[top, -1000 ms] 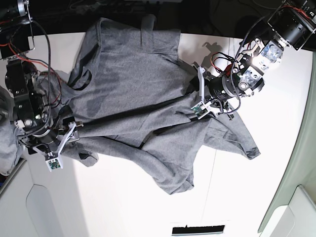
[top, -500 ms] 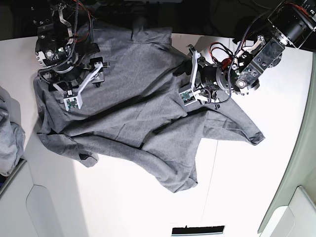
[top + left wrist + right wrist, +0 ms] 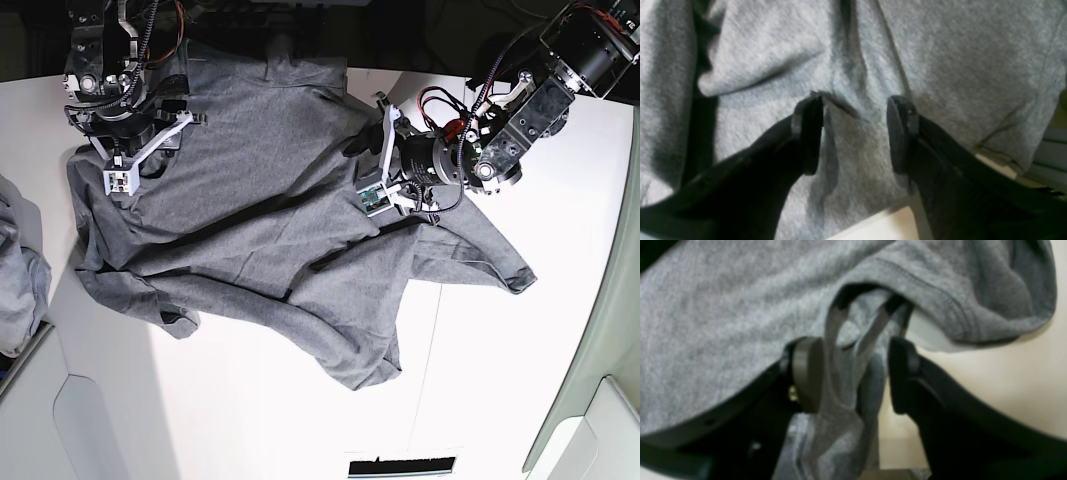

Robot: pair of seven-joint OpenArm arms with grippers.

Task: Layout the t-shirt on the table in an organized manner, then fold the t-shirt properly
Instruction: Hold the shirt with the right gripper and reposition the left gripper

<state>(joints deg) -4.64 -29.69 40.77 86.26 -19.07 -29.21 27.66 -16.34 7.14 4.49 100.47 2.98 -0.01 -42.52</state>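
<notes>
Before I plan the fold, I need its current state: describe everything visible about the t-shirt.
The t-shirt is plain heather-grey knit, crumpled and overlapping itself, not yet flat. It lies spread on the white table, one sleeve pointing toward the seam. Both grippers are open: the left gripper straddles a crease, and the right gripper has a stitched hem bunched between its fingers.

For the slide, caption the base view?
Both grippers, left and right, open over the crumpled t-shirt on the table.

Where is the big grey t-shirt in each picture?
Base: the t-shirt sprawls rumpled across the table.
Left wrist: it fills the picture behind the left gripper.
Right wrist: a fold hangs between the right gripper fingers.
Shared landmark: the white table.
</notes>
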